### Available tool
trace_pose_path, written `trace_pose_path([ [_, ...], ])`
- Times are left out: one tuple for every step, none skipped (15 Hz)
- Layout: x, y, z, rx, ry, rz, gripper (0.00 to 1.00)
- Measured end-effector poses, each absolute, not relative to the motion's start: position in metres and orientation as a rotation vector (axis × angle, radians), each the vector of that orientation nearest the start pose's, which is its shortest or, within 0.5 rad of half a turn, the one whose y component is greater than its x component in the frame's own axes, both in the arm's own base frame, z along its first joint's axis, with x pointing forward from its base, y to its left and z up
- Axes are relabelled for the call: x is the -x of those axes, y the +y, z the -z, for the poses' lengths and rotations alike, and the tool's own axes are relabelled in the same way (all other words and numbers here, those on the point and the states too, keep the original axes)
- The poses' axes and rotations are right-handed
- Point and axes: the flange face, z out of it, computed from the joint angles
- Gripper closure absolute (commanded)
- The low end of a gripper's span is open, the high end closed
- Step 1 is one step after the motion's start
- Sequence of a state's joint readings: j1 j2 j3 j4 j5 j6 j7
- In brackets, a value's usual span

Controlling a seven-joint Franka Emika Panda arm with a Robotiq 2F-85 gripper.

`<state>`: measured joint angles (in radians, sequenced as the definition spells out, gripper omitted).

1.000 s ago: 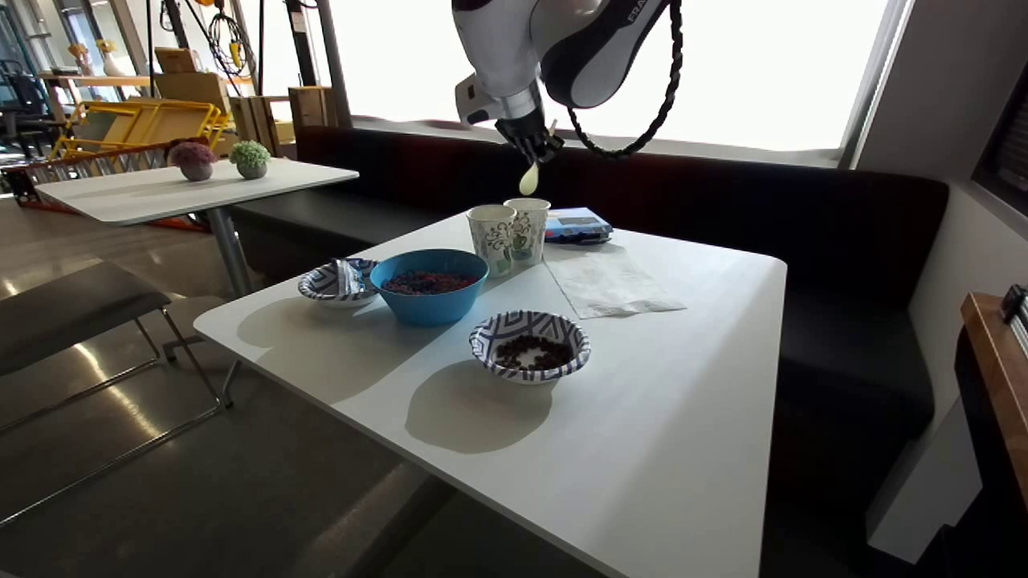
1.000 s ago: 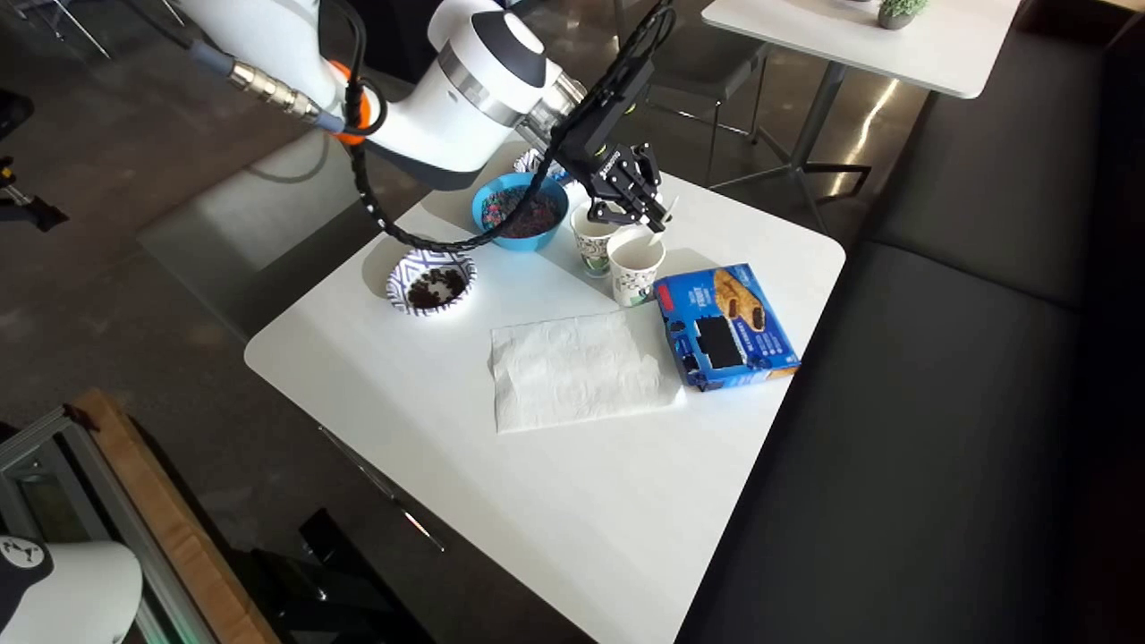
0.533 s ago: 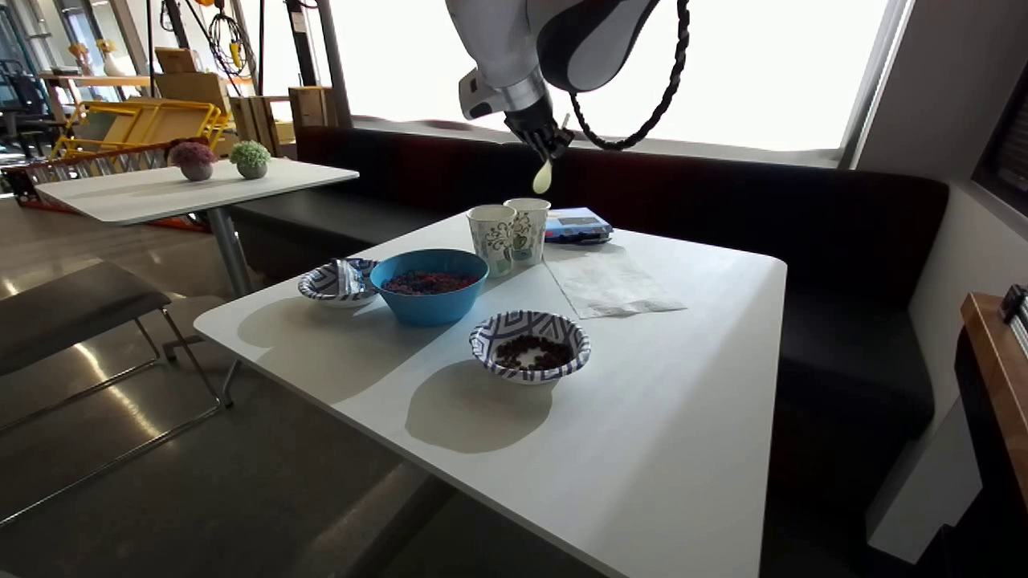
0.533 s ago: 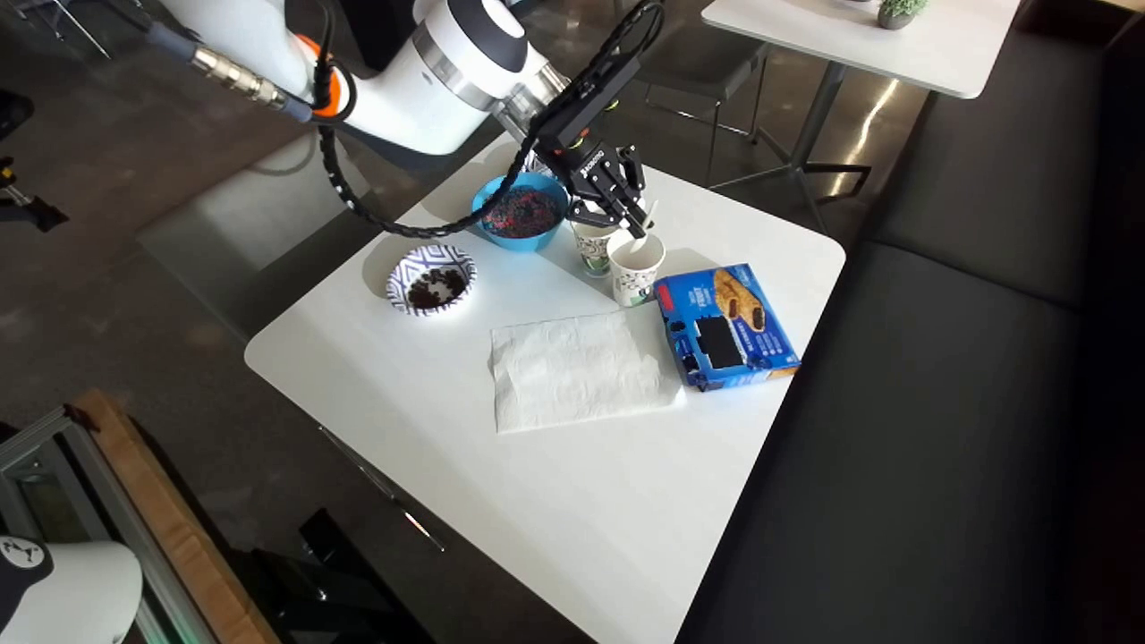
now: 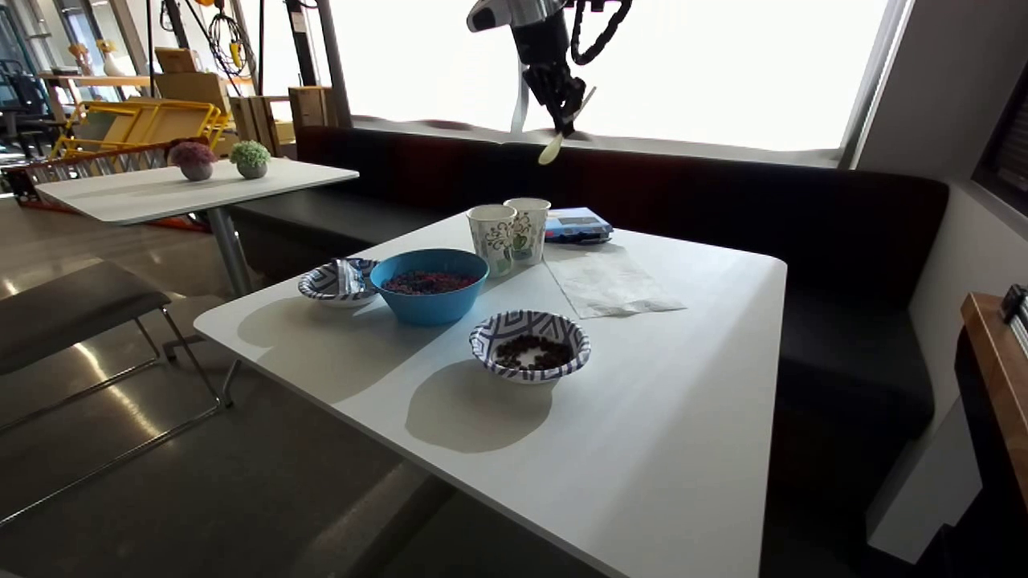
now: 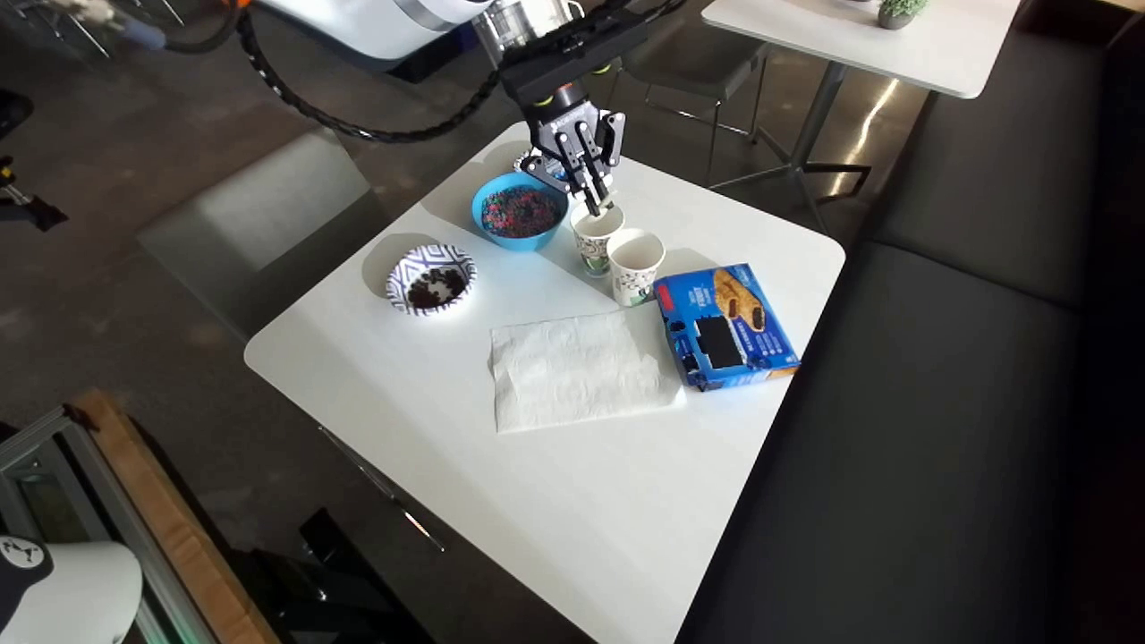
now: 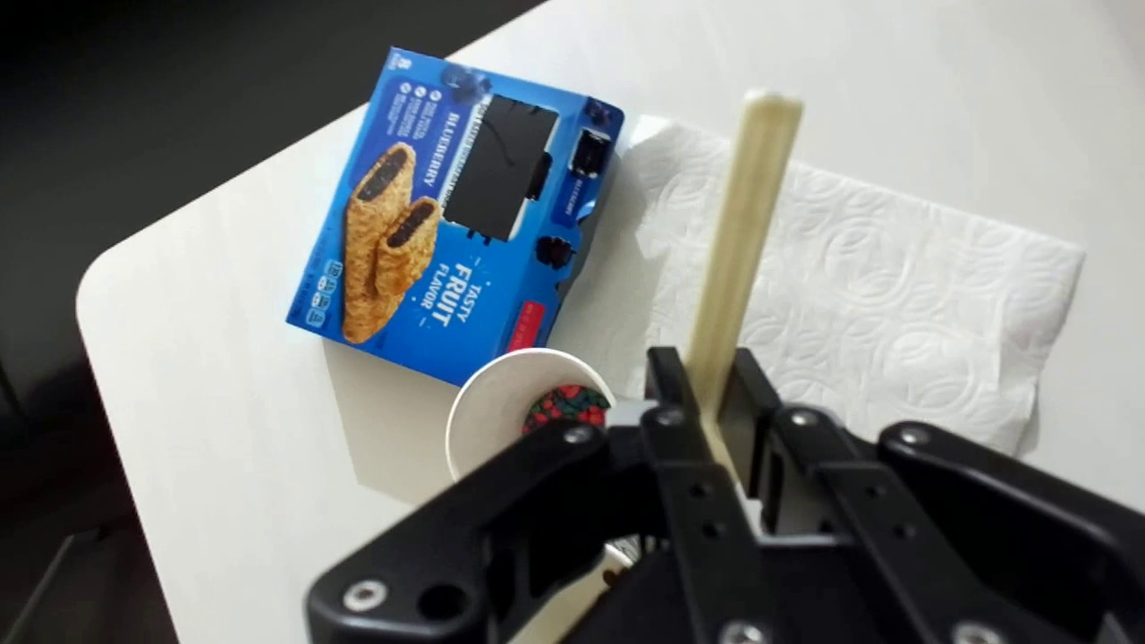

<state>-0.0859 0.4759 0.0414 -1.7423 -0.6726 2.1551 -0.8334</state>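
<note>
My gripper (image 7: 705, 365) is shut on a pale spoon (image 7: 744, 224), whose handle stands out past the fingertips in the wrist view. In an exterior view the gripper (image 5: 567, 127) holds the spoon (image 5: 551, 150) tilted, bowl end down, well above the table. In an exterior view the gripper (image 6: 597, 206) shows over the cups. Two patterned paper cups stand side by side, one (image 6: 635, 273) nearer the blue box and one (image 6: 594, 246) nearer the blue bowl. A cup (image 7: 487, 420) in the wrist view holds red and green bits; the fingers partly hide it.
A blue snack box (image 6: 729, 313) lies beside the cups, with a paper towel (image 6: 581, 371) next to it. A blue bowl (image 5: 430, 307) holds coloured bits. A patterned bowl (image 5: 526, 323) holds dark bits; another (image 5: 320, 282) holds a wrapper. A dark bench (image 5: 683, 201) runs behind.
My gripper has risen and tilted with the spoon still held. In an exterior view it has moved left, and the spoon's bowl end is higher and more slanted. The things on the table have not moved.
</note>
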Motion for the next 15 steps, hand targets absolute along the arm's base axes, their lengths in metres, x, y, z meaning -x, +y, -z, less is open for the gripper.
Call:
trace_pose_path([
  [-0.653,-0.061,-0.310,2.961,-1.917,-0.446,0.96],
  [-0.648,-0.064,-0.313,2.967,-1.853,-0.388,0.96],
  [-0.641,-0.068,-0.312,2.973,-1.788,-0.323,0.96],
  [-0.636,-0.073,-0.309,2.979,-1.729,-0.253,0.96],
  [-0.630,-0.078,-0.302,2.985,-1.676,-0.174,0.96],
  [-0.623,-0.083,-0.293,2.992,-1.624,-0.087,0.96],
  [-0.617,-0.089,-0.281,2.998,-1.582,-0.001,0.96],
  [-0.610,-0.096,-0.269,3.005,-1.528,0.087,0.96],
  [-0.602,-0.103,-0.256,3.008,-1.482,0.169,0.96],
  [-0.595,-0.112,-0.244,3.013,-1.434,0.258,0.96],
  [-0.589,-0.120,-0.234,3.017,-1.392,0.344,0.85],
  [-0.583,-0.129,-0.223,3.021,-1.346,0.429,0.85],
  [-0.577,-0.135,-0.213,3.021,-1.319,0.481,0.85],
  [-0.573,-0.141,-0.205,3.022,-1.300,0.500,0.85],
  [-0.571,-0.144,-0.201,3.023,-1.288,0.506,0.85],
])
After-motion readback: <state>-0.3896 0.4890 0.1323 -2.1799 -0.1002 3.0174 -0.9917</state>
